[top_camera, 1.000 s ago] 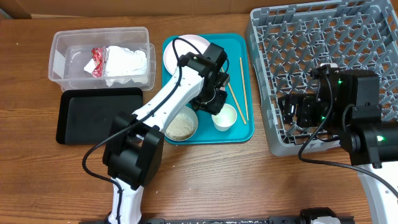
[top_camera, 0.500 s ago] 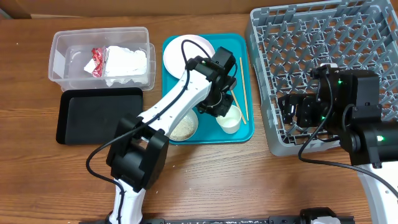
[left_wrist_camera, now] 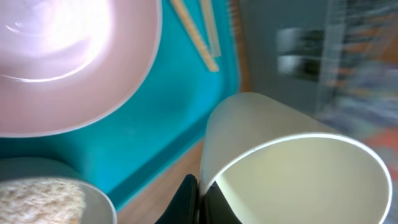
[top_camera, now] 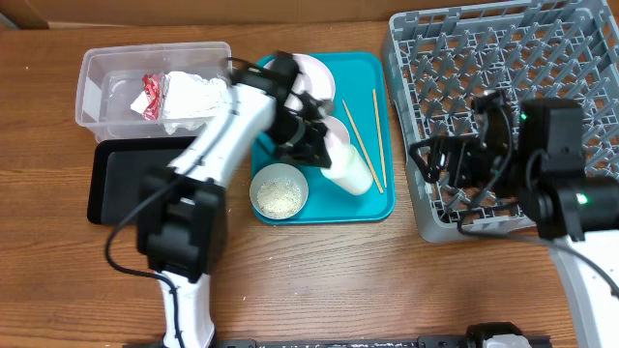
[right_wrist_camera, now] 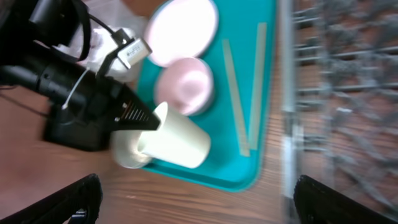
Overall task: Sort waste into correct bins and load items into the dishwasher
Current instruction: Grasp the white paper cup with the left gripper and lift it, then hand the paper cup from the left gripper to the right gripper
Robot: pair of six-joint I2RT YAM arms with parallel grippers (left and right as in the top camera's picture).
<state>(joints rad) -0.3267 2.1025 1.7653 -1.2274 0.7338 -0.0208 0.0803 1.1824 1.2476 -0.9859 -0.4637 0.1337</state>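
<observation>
My left gripper (top_camera: pixel 327 158) is clamped on the rim of the small cup (top_camera: pixel 355 171), which hangs tilted over the teal tray (top_camera: pixel 369 70). Its base points right, toward the dish rack (top_camera: pixel 402 101). My right gripper (top_camera: pixel 437 162) is moving left there, toward the cup, its fingers apart.

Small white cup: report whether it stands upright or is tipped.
Tipped: the cup lies sideways in the left gripper, its side wall showing lengthwise over the teal tray.
</observation>
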